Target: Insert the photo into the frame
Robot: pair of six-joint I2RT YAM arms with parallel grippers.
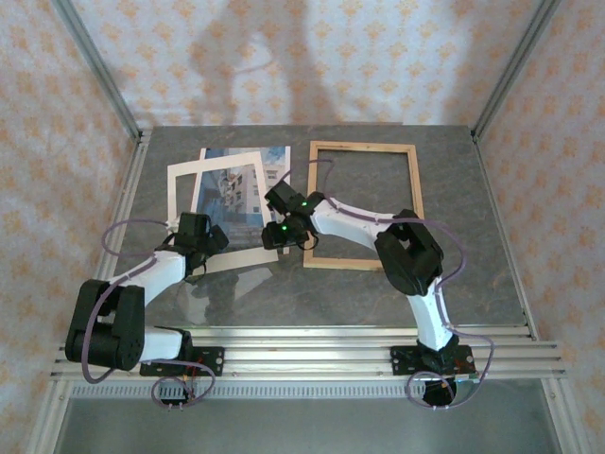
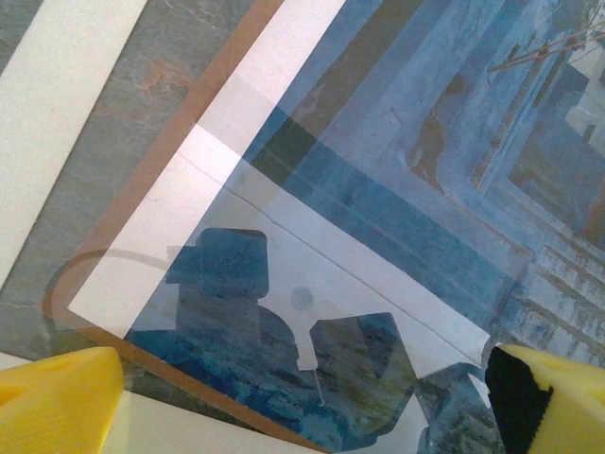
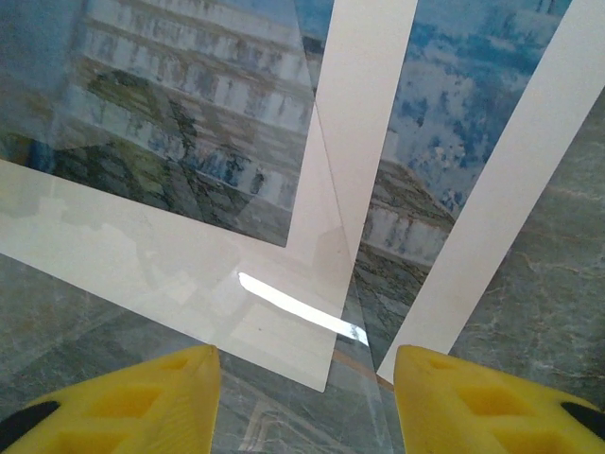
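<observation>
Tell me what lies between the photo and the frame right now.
In the top view, the right tool and its wrist hang over that gap, reaching toward the photo across the frame's left rail; beneath them is bare grey table.

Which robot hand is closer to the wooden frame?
Right. The right fingers hover just beside the frame's left edge; the left fingers are farther left, over the photo.

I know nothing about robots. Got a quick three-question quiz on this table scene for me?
1. True or false: the photo already lies inside the frame.
2. What partly covers the photo? A) cream mat B) towel C) book
3. Fill in: the jaws of the left pincer stand ____.
Key: 1 false, it lies to the frame's left; 2 A; 3 open.
</observation>
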